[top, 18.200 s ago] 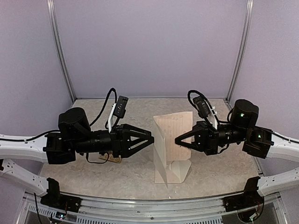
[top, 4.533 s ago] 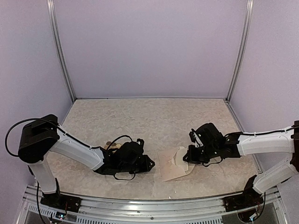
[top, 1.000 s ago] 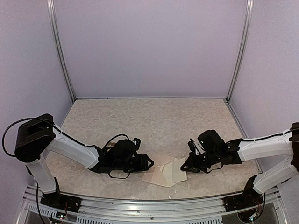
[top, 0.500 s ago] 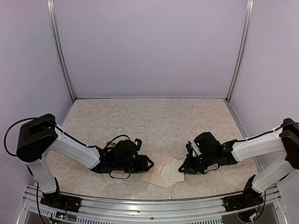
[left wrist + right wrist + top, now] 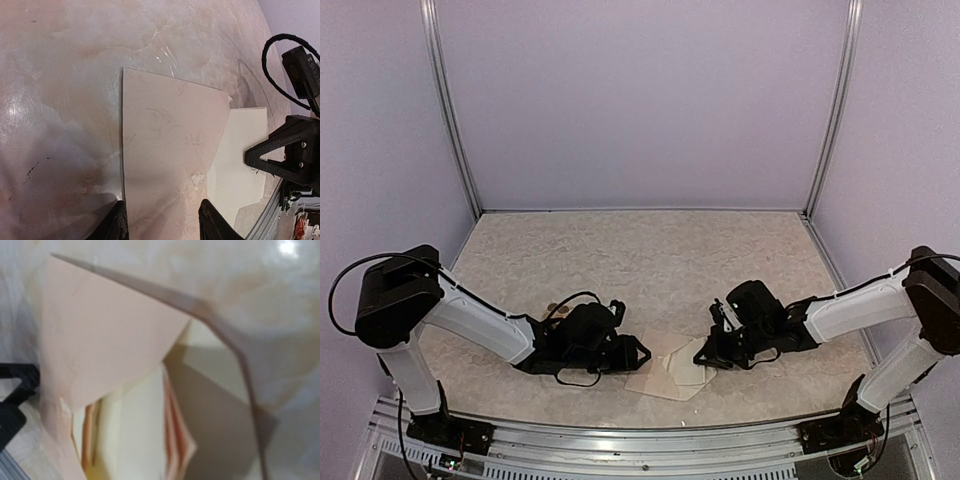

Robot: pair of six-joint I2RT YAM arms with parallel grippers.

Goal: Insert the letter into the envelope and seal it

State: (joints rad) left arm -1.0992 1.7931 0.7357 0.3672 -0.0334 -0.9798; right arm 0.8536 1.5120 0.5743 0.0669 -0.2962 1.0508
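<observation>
Though upright earlier, envelope [image 5: 665, 370] now flat between left gripper [image 5: 641, 352], jaws apart, and right gripper [image 5: 701, 358], state unclear.

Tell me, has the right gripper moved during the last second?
Yes. The right gripper has shifted slightly leftward in the top view, away from the right corner post, reaching further over the envelope.
</observation>
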